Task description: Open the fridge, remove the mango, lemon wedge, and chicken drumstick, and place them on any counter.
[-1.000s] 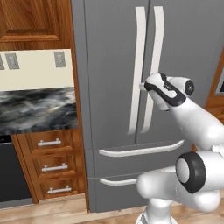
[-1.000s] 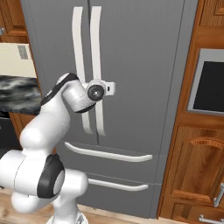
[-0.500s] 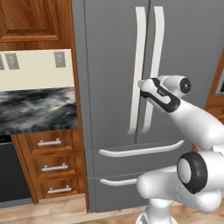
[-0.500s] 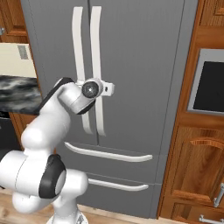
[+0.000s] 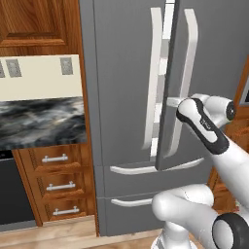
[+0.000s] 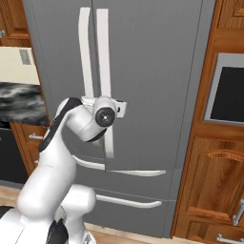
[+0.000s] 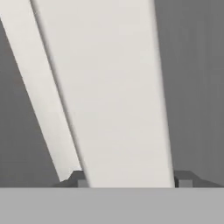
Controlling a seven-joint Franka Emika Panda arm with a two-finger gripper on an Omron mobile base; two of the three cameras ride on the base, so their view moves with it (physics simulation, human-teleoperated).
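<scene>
The tall grey fridge [image 5: 126, 73] [image 6: 157, 62] stands straight ahead. Its right door is swung out a little, and a thin gap shows at the door's inner edge [image 5: 168, 97]. My gripper [image 5: 174, 103] [image 6: 102, 101] [image 7: 131, 180] is shut on the right door's long white handle [image 5: 187, 73] [image 6: 104, 52] [image 7: 113, 87] about halfway down, one dark fingertip [image 7: 78, 178] on each side. The left door's handle [image 7: 39, 96] runs beside it. The black marbled counter [image 5: 41, 121] [image 6: 19, 102] lies to the left. Mango, lemon wedge and chicken drumstick are hidden inside the fridge.
Wooden drawers [image 5: 58, 175] sit under the counter, with a black appliance front [image 5: 9, 194] at the far left. Two fridge drawers with white bar handles [image 5: 131, 170] lie below the doors. A built-in oven [image 6: 228, 90] and wooden cabinets [image 6: 214, 181] stand to the right.
The jaws have closed on the right door's handle. My hand has drawn back, and the right door has swung out from shut to slightly ajar.
</scene>
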